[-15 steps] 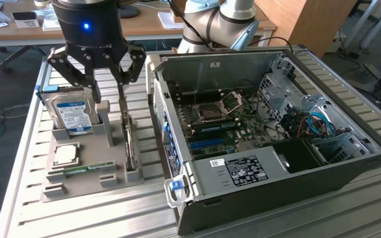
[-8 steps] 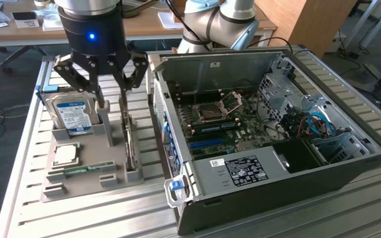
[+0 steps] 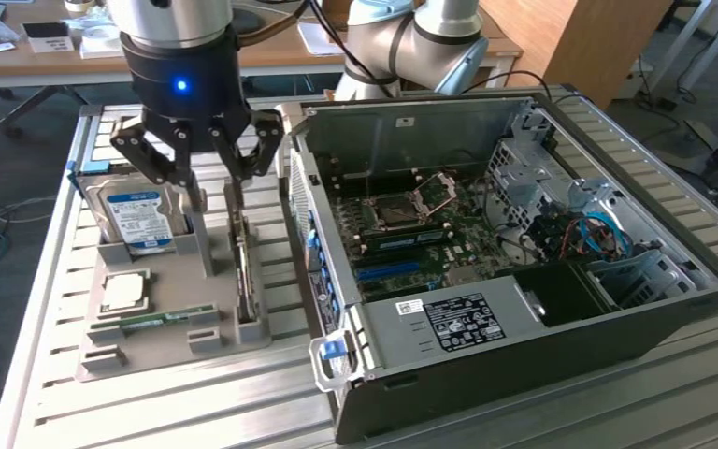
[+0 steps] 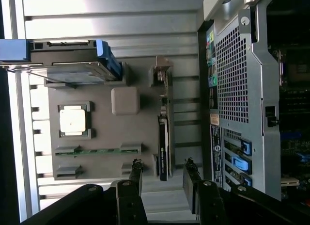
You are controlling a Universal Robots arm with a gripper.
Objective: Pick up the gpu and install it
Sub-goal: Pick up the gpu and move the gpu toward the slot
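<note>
The gpu [image 3: 248, 281] stands on edge in a slot of the grey holder tray [image 3: 160, 351], a slim dark strip beside the computer case. In the wrist view the gpu [image 4: 163, 137] runs lengthwise, and its near end lines up with the gap between my two fingertips. My gripper [image 3: 218, 234] hovers over the tray's far part, open, with nothing held. In the wrist view the gripper [image 4: 163, 175] shows both dark fingers [image 4: 135, 174] spread apart on either side of the card's line.
The open computer case [image 3: 496, 243] lies at the exterior view's right, motherboard exposed; its perforated rear wall [image 4: 237, 79] is close to the gpu. On the tray sit a blue-labelled hard drive [image 3: 135, 217], a CPU [image 3: 124, 292] and a green RAM stick [image 3: 160, 320].
</note>
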